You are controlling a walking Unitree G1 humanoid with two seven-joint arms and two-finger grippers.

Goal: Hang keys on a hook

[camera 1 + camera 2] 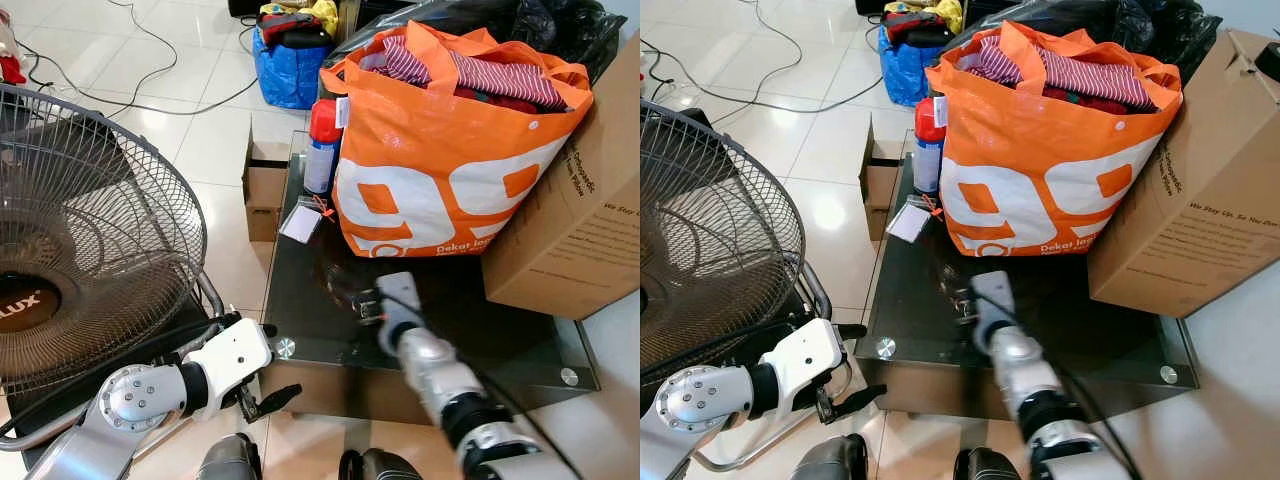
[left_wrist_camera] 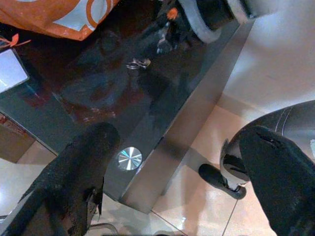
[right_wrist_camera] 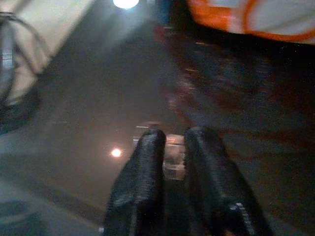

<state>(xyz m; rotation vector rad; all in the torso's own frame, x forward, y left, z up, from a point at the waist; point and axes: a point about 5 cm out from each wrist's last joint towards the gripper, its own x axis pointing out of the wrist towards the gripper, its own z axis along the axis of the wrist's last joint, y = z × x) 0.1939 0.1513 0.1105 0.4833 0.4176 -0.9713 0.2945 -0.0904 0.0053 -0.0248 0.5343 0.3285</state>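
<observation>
The right gripper (image 3: 173, 142) is low over the dark glass surface (image 1: 300, 320), in front of the orange bag (image 1: 440, 170). Its two fingers (image 3: 142, 177) stand close together, with only a narrow gap, and a small shiny thing, probably the keys (image 3: 173, 160), sits between the tips. The picture is too blurred to tell if the fingers really press on it. In the left wrist view the keys (image 2: 138, 63) lie on the glass, right at the right gripper.

The left gripper (image 2: 182, 162) hangs beside the near left corner of the surface, above the floor, fingers wide open and holding nothing.

A white tag (image 1: 301, 223) lies on the surface near the bag. A spray can (image 1: 321, 145) stands behind it. A cardboard box (image 1: 580, 200) rests at the right, touching the bag. A fan (image 1: 90, 230) stands at the left.
</observation>
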